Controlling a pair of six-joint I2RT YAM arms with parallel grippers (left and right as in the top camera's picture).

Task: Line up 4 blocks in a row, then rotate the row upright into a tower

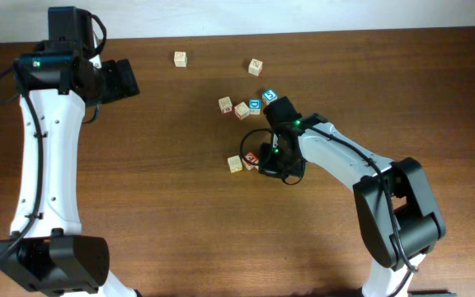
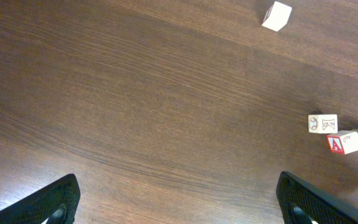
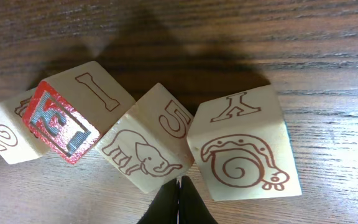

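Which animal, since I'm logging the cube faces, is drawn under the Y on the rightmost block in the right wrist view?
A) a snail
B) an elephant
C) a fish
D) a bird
A: the Y block carries a snail with a spiral shell beneath the letter; the elephant is on the neighbouring 5 block.

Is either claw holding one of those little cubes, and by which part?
Nothing is held. The left gripper is open and empty; the right gripper is shut on nothing, its tips beside the elephant block.
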